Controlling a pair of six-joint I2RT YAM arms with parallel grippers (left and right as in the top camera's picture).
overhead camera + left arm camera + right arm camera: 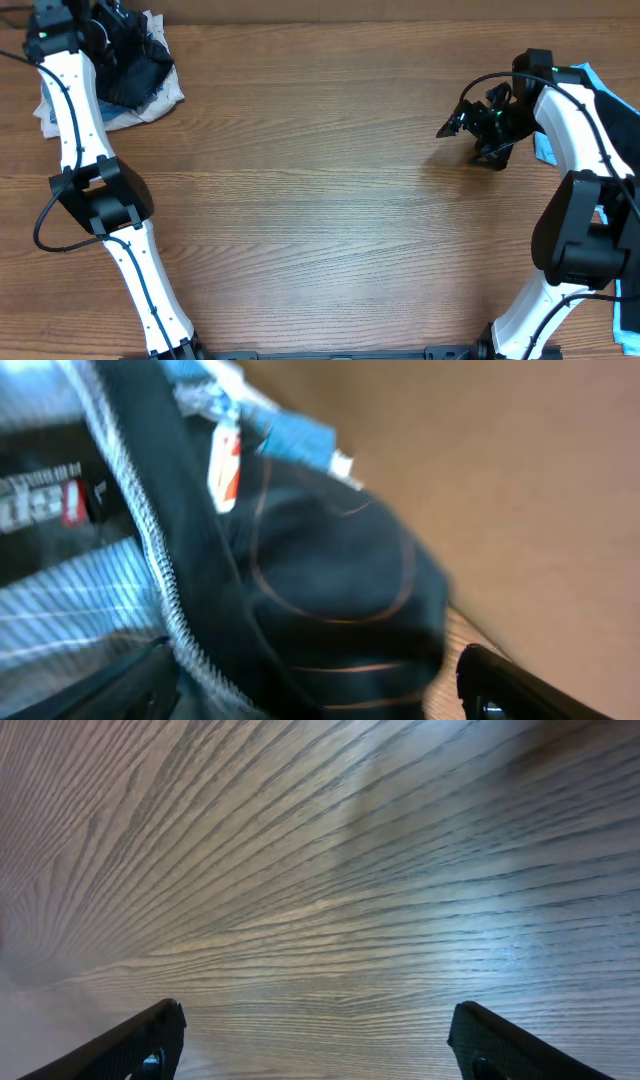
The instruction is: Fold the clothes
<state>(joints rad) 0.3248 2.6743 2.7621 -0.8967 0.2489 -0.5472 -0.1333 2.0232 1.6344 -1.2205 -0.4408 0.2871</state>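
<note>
The clothes lie in a crumpled pile (140,85) at the table's far left corner, black cloth over pale striped and blue cloth. My left gripper (125,45) is down on this pile. In the left wrist view it (318,650) stands open, its fingers astride a bulge of black jersey (330,560) with thin orange contour lines. A toothed zipper (150,560) and grey striped cloth (60,610) lie by the left finger. My right gripper (460,118) hangs open over bare wood (320,900), holding nothing (318,1008).
A light-blue and black garment (597,80) lies at the right edge, partly under the right arm. More light-blue cloth (625,330) shows at the near right corner. A red-and-white tag (225,460) sticks out of the pile.
</note>
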